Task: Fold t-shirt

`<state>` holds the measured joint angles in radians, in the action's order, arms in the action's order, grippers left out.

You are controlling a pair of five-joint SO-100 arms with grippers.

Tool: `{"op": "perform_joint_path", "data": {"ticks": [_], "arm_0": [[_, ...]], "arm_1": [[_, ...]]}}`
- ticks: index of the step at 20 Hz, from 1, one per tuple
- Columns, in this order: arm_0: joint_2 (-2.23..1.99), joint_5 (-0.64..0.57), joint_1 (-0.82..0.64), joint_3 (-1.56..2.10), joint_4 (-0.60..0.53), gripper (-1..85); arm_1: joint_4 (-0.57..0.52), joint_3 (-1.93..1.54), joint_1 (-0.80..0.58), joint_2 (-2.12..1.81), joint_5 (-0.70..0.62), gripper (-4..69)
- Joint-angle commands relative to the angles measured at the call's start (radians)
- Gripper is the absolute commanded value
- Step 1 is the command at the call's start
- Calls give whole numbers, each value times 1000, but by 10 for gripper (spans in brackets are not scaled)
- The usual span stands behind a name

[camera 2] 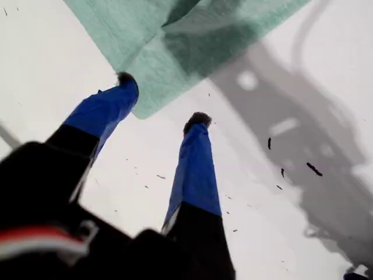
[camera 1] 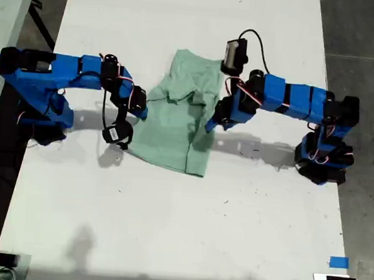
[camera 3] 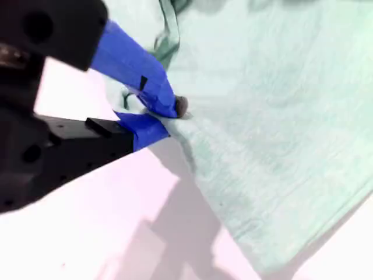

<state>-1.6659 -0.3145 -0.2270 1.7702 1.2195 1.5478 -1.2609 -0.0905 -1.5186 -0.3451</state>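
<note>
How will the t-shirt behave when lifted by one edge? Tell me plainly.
Probably floppy: the t-shirt lies bunched and creased, so it should drape from any pinch. Likely light and thin: my second end effector closes on its edge with little bulk.

Bright overhead light, soft arm shadows on white table; second wrist view overexposed

I can read no text, label, brand, number or sign anywhere in my views. The cloth at my jaws is plain, my own blue and black parts carry no lettering I can make out, and the dark specks on the white surface beyond my jaws are only marks, not characters.
</note>
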Motion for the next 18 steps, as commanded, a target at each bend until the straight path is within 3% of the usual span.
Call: {"op": "perform_joint_path", "data": {"ticks": [1,7,11,13,18], "arm_0": [[95,-14,81,-229,18,0],[729,-3,152,-959,259,0],[793,-8,143,-1026,212,53],[749,-67,137,-1028,183,212],[472,-186,130,-1022,186,256]], "arm_1": [[0,-2,-11,-101,6,212],[0,-60,0,-161,38,203],[-20,-104,6,-193,52,199],[-29,-112,6,-195,52,197],[-34,-121,-2,-195,44,190]]}}
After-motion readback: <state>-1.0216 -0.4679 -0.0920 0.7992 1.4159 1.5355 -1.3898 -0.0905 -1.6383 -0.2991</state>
